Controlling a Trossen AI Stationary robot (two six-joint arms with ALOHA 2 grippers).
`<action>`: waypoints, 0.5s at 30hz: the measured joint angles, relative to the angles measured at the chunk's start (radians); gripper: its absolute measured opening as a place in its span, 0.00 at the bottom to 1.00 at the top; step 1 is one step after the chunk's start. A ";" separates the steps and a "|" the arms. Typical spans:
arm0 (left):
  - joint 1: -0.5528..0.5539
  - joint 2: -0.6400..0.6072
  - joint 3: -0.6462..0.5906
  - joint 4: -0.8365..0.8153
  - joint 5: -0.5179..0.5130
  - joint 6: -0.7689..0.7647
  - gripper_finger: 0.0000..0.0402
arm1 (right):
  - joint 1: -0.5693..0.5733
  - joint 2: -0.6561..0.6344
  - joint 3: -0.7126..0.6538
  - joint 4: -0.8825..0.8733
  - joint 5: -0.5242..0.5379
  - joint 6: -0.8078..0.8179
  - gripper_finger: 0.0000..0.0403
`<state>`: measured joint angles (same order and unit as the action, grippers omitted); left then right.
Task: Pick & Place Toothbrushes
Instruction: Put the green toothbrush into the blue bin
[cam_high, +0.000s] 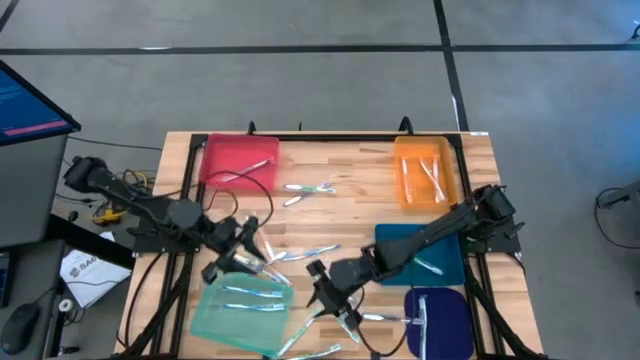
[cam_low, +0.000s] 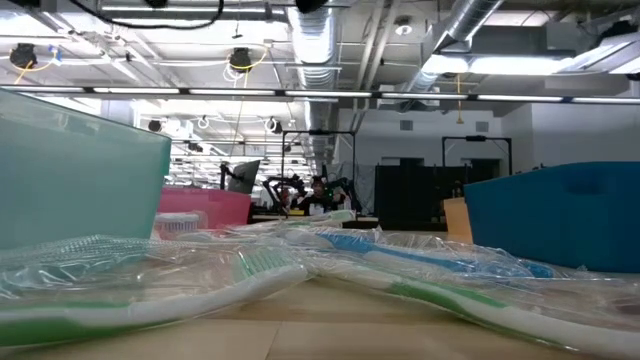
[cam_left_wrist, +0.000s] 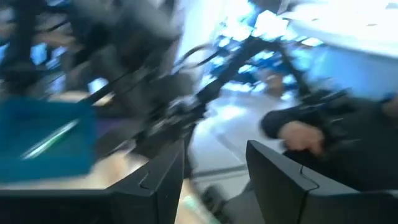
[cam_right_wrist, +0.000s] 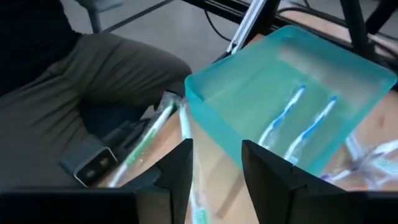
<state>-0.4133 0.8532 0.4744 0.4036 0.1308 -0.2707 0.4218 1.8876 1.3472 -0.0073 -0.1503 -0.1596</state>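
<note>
Plastic-wrapped toothbrushes lie scattered on the wooden table (cam_high: 350, 215): a pair (cam_high: 310, 187) toward the far side, some (cam_high: 300, 252) mid-table, more (cam_high: 310, 345) at the near edge. The low view shows green (cam_low: 250, 270) and blue (cam_low: 400, 250) ones close up. My right gripper (cam_high: 340, 308) (cam_right_wrist: 217, 165) is open above the near edge. A white-and-green toothbrush (cam_right_wrist: 185, 134) lies on the wood under its gap. My left gripper (cam_high: 262, 250) (cam_left_wrist: 214, 168) is open, pointing level, by the light teal tray's (cam_high: 245, 305) far edge. Nothing shows between its fingers.
Red (cam_high: 238, 160), orange (cam_high: 425, 170), dark teal (cam_high: 430, 250) and blue (cam_high: 440, 315) trays hold toothbrushes, and the light teal tray (cam_right_wrist: 211, 106) holds two blue ones (cam_right_wrist: 292, 112). Black cables (cam_high: 230, 200) cross the left side. A person's lap (cam_right_wrist: 93, 68) is beyond the near edge.
</note>
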 joint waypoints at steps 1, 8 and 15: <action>-0.024 0.017 0.000 0.046 0.000 0.000 0.42 | 0.010 0.000 -0.005 0.009 0.005 0.016 0.33; -0.092 0.099 0.000 0.182 -0.034 0.000 0.42 | 0.063 0.014 -0.027 0.089 0.074 0.030 0.33; -0.100 0.187 0.000 0.199 -0.140 -0.075 0.42 | 0.086 0.168 0.077 0.107 0.065 0.038 0.33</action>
<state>-0.5132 1.0397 0.4747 0.6023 -0.0089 -0.3458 0.5076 2.0552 1.4240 0.0993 -0.0848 -0.1212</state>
